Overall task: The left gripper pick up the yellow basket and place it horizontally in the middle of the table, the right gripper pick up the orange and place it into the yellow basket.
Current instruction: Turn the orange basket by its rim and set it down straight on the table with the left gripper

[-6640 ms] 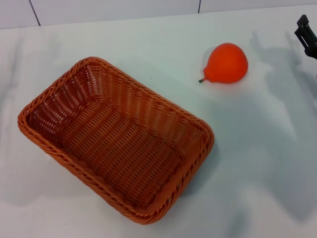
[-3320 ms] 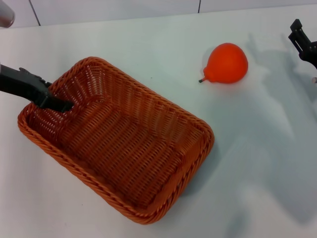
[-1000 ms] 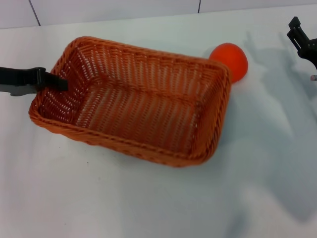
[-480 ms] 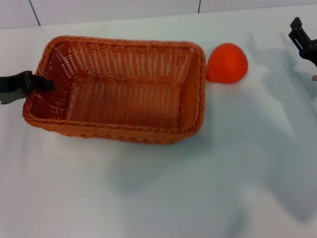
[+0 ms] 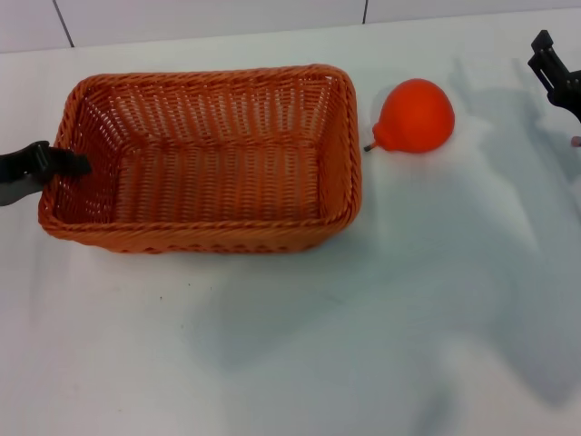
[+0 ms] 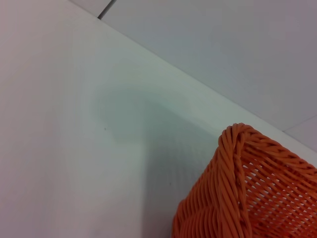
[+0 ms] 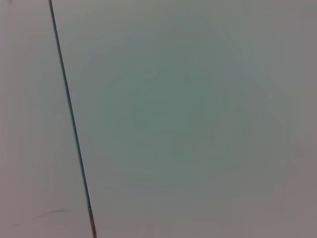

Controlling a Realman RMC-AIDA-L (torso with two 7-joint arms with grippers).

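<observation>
The left gripper (image 5: 73,164) pinches the short left wall of the basket (image 5: 204,154) — lower it flat, then release gently. The orange (image 5: 415,115) waits just beside its right end.

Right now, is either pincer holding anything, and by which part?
The left pincer grips the yellow basket by its left short rim; the right pincer holds nothing.
</observation>
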